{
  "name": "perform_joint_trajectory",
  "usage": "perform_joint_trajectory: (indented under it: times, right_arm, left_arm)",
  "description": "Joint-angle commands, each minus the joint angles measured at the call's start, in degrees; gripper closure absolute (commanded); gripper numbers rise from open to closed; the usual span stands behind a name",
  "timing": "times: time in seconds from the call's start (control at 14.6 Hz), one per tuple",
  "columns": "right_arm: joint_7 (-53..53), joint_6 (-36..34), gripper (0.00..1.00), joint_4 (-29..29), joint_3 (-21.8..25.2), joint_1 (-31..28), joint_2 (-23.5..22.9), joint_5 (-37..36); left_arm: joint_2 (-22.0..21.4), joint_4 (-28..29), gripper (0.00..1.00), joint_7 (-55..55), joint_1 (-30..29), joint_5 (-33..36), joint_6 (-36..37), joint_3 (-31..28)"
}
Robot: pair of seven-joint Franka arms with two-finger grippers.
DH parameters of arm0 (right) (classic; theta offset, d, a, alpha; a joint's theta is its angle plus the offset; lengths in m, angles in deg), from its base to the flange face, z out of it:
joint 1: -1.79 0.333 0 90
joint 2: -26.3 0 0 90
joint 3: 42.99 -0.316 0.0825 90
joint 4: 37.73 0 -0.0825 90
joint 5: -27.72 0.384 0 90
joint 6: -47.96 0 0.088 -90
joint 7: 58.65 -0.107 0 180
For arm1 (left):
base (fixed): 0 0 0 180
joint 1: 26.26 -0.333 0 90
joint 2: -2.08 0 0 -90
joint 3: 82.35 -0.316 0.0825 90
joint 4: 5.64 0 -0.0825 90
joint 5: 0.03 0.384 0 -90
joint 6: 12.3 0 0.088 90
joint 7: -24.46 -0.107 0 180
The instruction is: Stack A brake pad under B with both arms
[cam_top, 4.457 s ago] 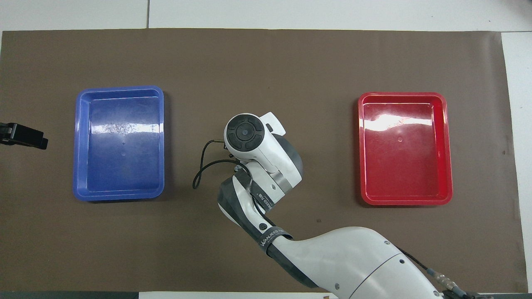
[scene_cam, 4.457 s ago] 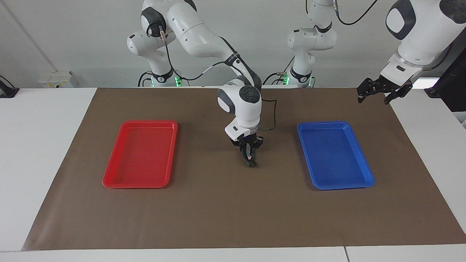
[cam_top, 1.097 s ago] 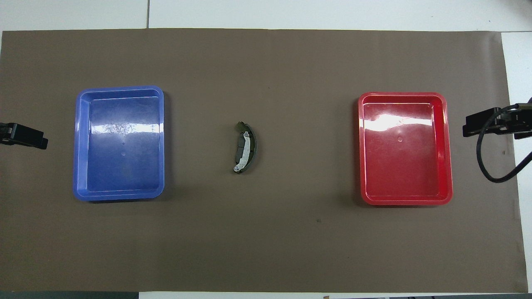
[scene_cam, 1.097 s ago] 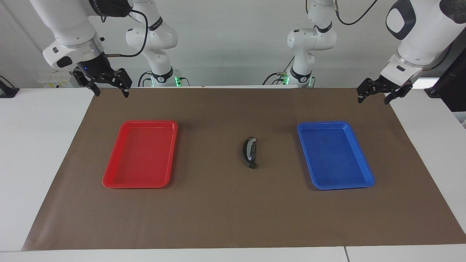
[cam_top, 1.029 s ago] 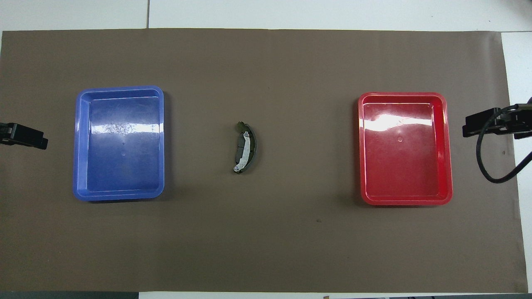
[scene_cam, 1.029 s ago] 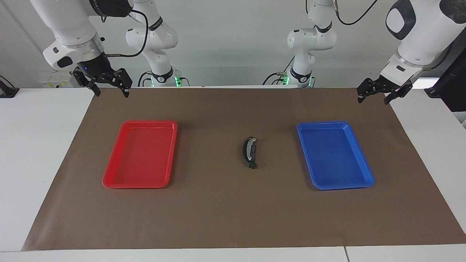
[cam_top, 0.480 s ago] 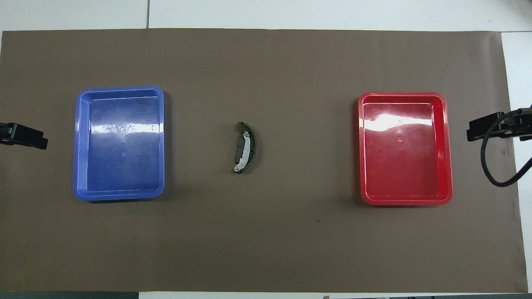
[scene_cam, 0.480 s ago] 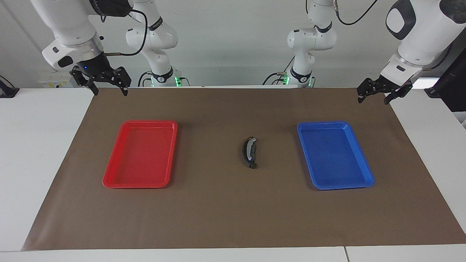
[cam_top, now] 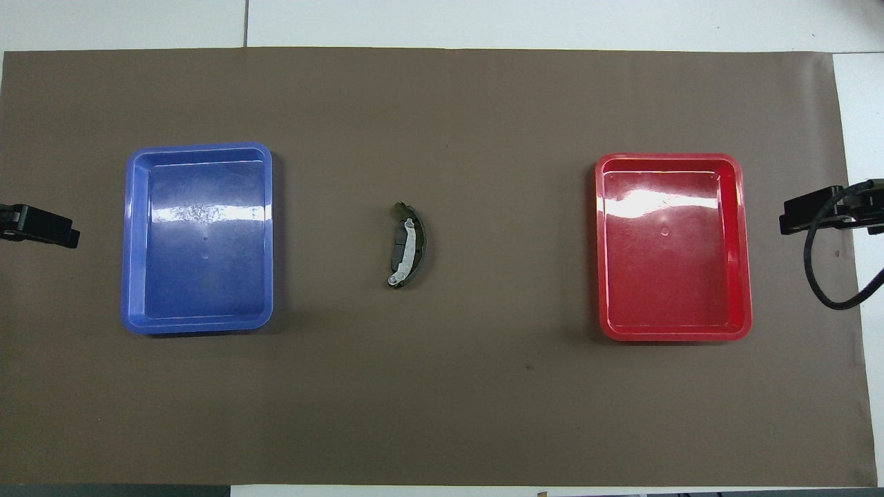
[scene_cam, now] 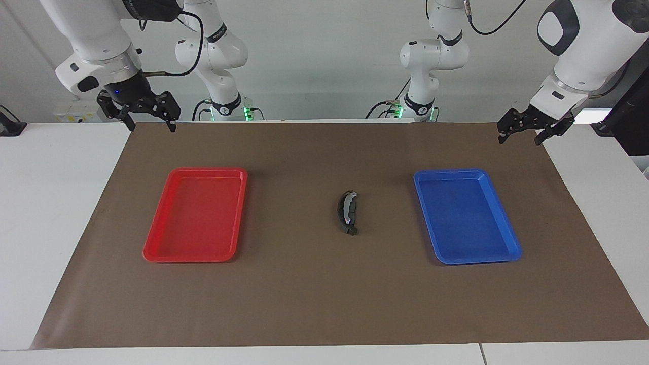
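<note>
B (scene_cam: 347,213), the long black crescent with a light grey strip, lies mid-table between the two trays. It rests on the A brake pad (cam_top: 396,252), whose short dark grey body shows along B's (cam_top: 411,241) inner curve. My right gripper (scene_cam: 147,120) hangs open and empty over the mat's edge at the right arm's end, beside the red tray. At the left arm's end, my left gripper (scene_cam: 522,135) hangs open and empty over the mat's edge. In the overhead view the left gripper (cam_top: 43,228) and the right gripper (cam_top: 813,211) only peek in at the sides.
A red tray (scene_cam: 154,251) lies toward the right arm's end and a blue tray (scene_cam: 510,253) toward the left arm's end; neither holds anything. A brown mat (scene_cam: 314,299) covers the table. A black cable (cam_top: 822,276) dangles by the right gripper.
The right arm left the stacked pads mid-table and pulled back to its end; over the last second its gripper crept slightly farther outward. The left arm and the pads stayed still.
</note>
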Motion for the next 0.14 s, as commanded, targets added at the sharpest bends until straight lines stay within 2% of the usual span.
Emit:
perform_joint_trajectory:
  times: [0.0, 0.07]
  right_arm:
    - [1.37, -0.57, 0.0, -0.9, -0.36, -0.89, -0.51, -0.7]
    - [1.37, -0.66, 0.0, -0.82, -0.36, -0.8, -0.33, -0.62]
  left_arm:
    - [-0.44, -0.21, 0.01, 0.69, -0.23, 1.09, 0.89, 0.39]
    - [-0.35, -0.29, 0.01, 0.69, -0.23, 1.09, 0.89, 0.39]
